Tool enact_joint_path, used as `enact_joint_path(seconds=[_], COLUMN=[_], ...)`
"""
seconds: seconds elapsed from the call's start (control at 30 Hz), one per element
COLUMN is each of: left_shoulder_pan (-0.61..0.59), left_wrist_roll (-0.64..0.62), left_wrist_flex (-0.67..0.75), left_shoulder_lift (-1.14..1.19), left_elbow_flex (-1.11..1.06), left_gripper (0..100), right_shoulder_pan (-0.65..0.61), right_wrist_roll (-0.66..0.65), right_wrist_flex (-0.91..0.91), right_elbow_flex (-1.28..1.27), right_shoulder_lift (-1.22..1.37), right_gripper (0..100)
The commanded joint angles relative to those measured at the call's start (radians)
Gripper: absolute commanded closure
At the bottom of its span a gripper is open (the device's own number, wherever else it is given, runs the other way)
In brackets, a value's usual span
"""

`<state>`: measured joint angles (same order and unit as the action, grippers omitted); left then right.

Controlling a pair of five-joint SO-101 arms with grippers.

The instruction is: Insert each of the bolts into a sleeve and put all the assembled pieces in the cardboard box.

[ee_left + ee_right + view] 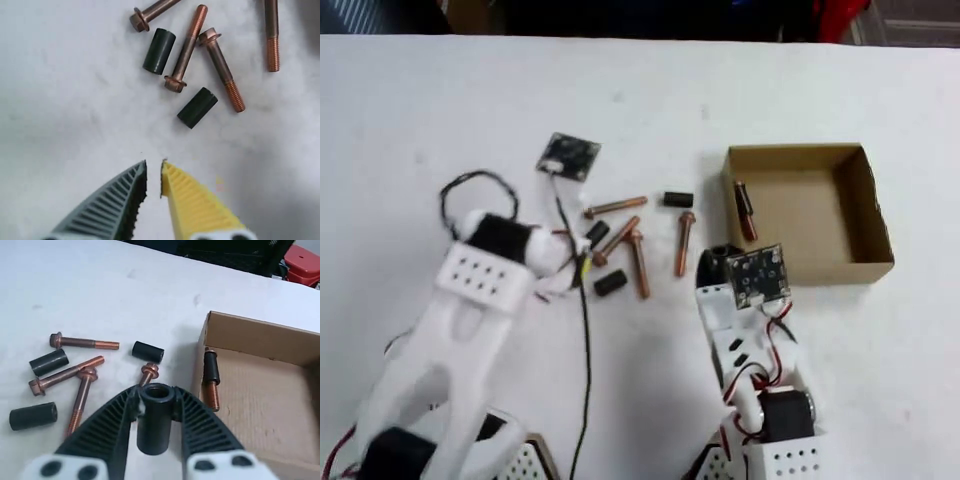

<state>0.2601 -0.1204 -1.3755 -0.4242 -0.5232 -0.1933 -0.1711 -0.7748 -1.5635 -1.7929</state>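
Note:
Several copper bolts (638,262) and three loose black sleeves (611,283) lie scattered at the table's middle. My left gripper (153,171) hovers just short of them, its grey and yellow fingers nearly touching, with nothing held; the nearest sleeve (197,107) and bolt (187,47) lie ahead of its tips. My right gripper (156,395) is shut on an upright black sleeve (155,415), beside the cardboard box (865,215). One bolt fitted into a sleeve (210,377) lies inside the box by its left wall.
A small square circuit board (568,155) with a black cable (585,340) is my left arm's wrist camera; the cable runs down between the arms. The box (260,332) stands to the right of the parts. Bare white table surrounds everything.

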Motion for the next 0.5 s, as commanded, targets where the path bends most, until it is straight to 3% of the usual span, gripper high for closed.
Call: enact_joint_path(seconds=[0.0,0.17,0.47], left_shoulder_pan=[0.044,0.099,0.127], left_wrist_roll=[-0.078,-0.226,-0.324], left_wrist_flex=[0.04,0.115,0.272], left_shoulder_lift=[0.088,0.239,0.515], left_elbow_flex=[0.106,0.18,0.285], left_gripper=[80,67,67], right_shoulder_pan=[0.054,0.062,0.067], right_wrist_roll=[0.011,0.011,0.011], right_wrist_flex=[0.058,0.054,0.051], right_elbow_flex=[-0.006,-0.012,-0.012], right_shoulder_lift=[-0.013,-0.013,-0.013], right_gripper=[98.1,98.1,98.1])
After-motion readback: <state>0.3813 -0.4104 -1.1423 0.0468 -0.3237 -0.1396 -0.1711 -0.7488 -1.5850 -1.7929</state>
